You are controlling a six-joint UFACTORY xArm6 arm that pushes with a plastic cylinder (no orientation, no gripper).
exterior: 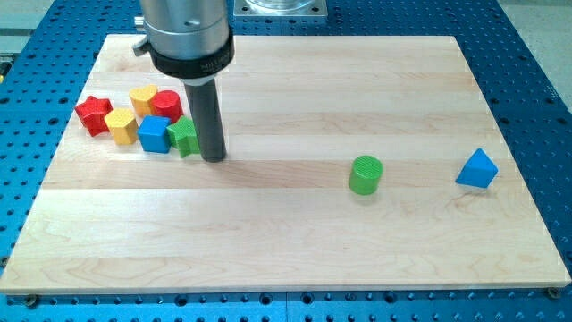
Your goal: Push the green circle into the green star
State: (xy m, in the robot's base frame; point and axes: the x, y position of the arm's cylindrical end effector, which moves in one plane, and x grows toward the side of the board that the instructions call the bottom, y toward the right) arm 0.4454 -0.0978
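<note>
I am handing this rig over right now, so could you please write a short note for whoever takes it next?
My tip sits at the view's left, right beside the green star, which adjoins the blue cube.
The green circle stands alone toward the view's right, far from the star.
Done: nothing visible yet.
Left: go round to the circle's right side and push it leftward into the star.

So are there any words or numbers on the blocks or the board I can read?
None: no words, numbers or signs can be read anywhere in this view.
The blocks, such as the green circle, green star and blue triangle, show only plain colour.
The wooden board is bare wood.
My tip, beside the green star, carries no label.
</note>
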